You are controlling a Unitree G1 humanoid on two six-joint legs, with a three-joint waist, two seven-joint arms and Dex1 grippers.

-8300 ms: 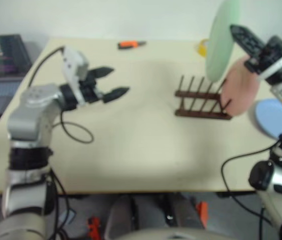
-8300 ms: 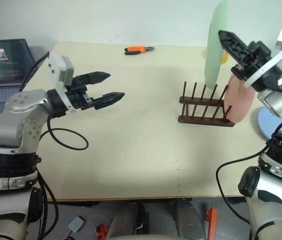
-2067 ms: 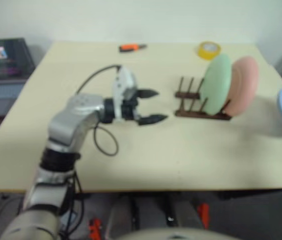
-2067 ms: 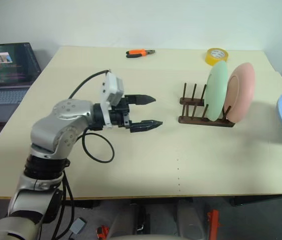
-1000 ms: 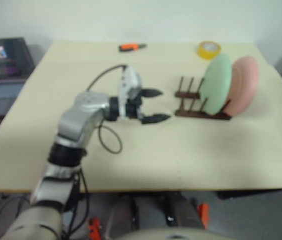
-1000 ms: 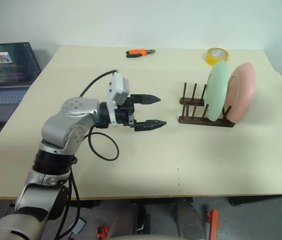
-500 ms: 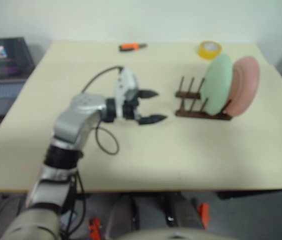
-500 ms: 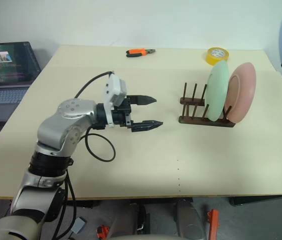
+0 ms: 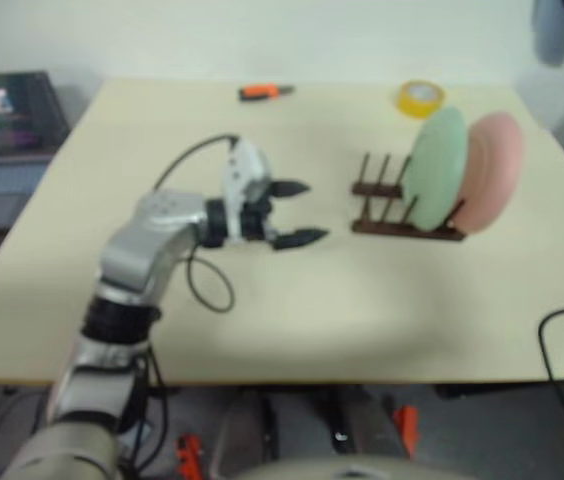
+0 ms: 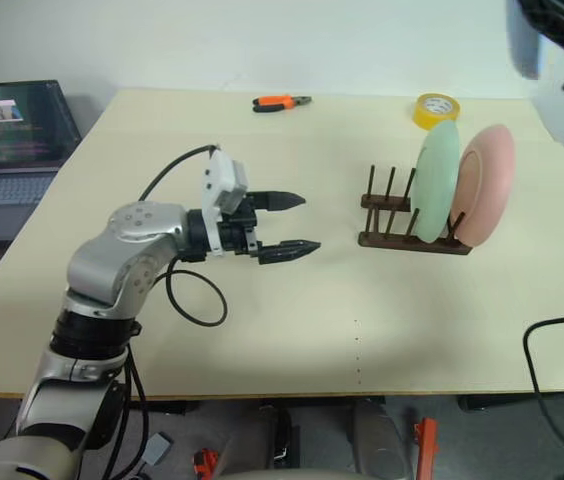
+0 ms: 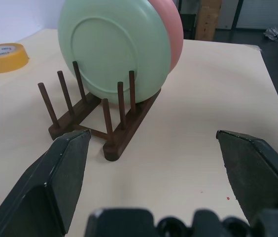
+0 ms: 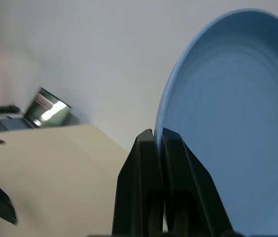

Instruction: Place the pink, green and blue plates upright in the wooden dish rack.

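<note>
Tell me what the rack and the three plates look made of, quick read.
Dish rack: dark stained wood, smooth round pegs, faint sheen. Green plate and pink plate: matte, uniform colour, no glare; plastic or matte ceramic, can't tell. Blue plate, pinched at its rim by the right gripper: same matte look, faint concentric rings, thin rim.

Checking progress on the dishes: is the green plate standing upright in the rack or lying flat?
Upright. The green plate stands on edge between the rack's pegs, with the pink plate close behind it.
</note>
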